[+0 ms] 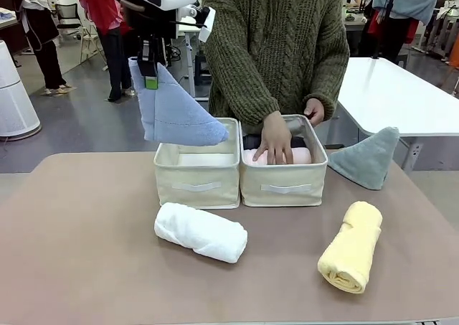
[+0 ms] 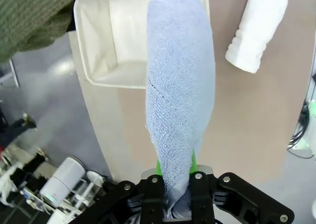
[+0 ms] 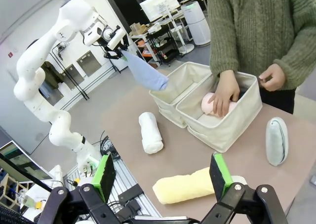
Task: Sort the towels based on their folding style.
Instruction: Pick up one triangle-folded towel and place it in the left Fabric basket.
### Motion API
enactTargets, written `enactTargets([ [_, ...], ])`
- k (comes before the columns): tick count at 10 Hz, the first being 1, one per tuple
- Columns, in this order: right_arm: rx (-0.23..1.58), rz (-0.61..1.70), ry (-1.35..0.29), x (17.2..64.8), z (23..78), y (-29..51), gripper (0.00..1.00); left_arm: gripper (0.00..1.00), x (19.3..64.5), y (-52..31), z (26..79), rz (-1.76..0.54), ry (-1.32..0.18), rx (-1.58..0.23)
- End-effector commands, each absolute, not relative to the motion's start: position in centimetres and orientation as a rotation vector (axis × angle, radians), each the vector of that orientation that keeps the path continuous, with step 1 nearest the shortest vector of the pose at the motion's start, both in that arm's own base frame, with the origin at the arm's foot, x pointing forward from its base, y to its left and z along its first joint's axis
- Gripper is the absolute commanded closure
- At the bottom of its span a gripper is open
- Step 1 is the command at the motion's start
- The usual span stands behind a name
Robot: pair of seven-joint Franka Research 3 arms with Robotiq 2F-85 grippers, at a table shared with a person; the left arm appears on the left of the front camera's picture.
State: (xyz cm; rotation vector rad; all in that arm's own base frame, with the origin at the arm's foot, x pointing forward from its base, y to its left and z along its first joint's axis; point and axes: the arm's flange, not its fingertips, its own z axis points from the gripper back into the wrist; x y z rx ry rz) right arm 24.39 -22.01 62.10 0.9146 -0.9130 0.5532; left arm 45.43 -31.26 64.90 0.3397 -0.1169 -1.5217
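My left gripper (image 1: 150, 77) (image 2: 176, 184) is shut on the narrow end of a light blue cone towel (image 1: 176, 113) (image 2: 180, 85), which hangs above the back of the left beige bin (image 1: 197, 185) (image 2: 91, 61). On the table lie a white rolled towel (image 1: 201, 232) (image 3: 150, 132) and a yellow rolled towel (image 1: 351, 246) (image 3: 185, 184). A grey-teal cone towel (image 1: 367, 158) (image 3: 276, 140) stands at the right. In the right bin (image 1: 283, 189), a pink roll (image 1: 301, 156) and a dark grey roll (image 1: 257, 141) lie under the person's hand (image 1: 275, 140). My right gripper (image 3: 162, 174) is open above the yellow towel.
The two bins stand side by side at the table's middle back. The person stands right behind them with both hands at the right bin. Bare tabletop lies at the front left. A white table (image 1: 401, 95) is behind on the right.
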Motion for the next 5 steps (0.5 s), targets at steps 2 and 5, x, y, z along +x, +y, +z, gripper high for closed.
enactTargets([
  [2, 0.929, 0.565, -0.938, 24.6, 62.2, -22.1, 0.00, 0.83, 48.1, -32.1, 63.4, -1.596, -0.142, 0.398],
  [5, 0.929, 0.565, -0.938, 24.6, 62.2, -22.1, 0.00, 0.83, 50.9, -33.0, 59.2, -1.575, -0.082, 0.376],
])
